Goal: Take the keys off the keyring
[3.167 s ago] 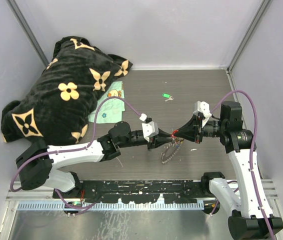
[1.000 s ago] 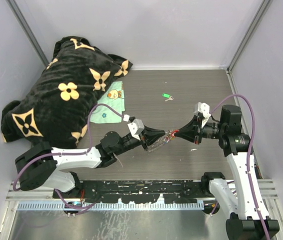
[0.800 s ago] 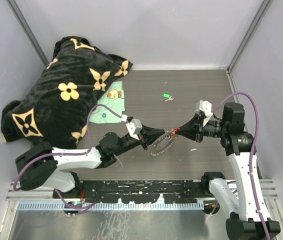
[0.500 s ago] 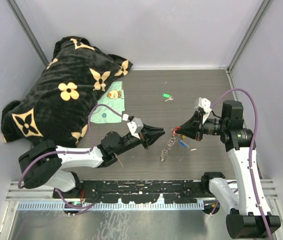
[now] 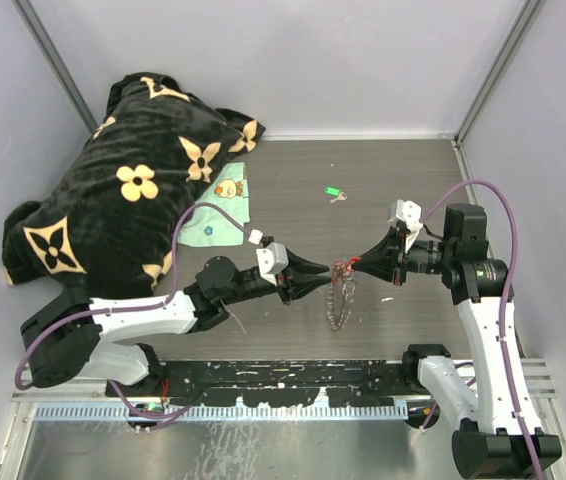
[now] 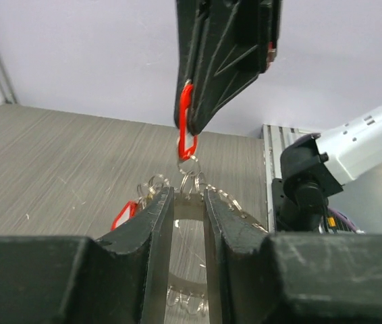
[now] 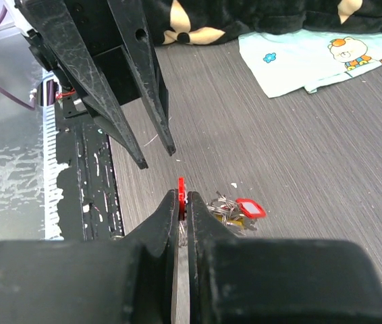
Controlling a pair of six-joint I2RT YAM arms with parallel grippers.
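Mid-surface, over dark wood grain, the ring [image 5: 339, 312] now hangs slack from a single key whose red tag [image 7: 181, 196] is pinched flat between the right fingers [image 7: 201, 223]. Opposite, the left fingers [image 6: 156, 226], clamped on the ring a second ago with it stretched between the arms, have let go and stand slightly apart, their tips just beside the ring's top and gripping nothing. Judgement: the pull did not free that key, so a fresh hold is needed. More keys [image 7: 226, 208] bunch at the ring's top. One green-tagged key [image 5: 333, 192] lies well apart, farther back. At left the surface [image 5: 293, 170] carries a black flowered blanket [image 5: 133, 180] and a pale green cloth [image 5: 213, 222]. Grey walls enclose it.
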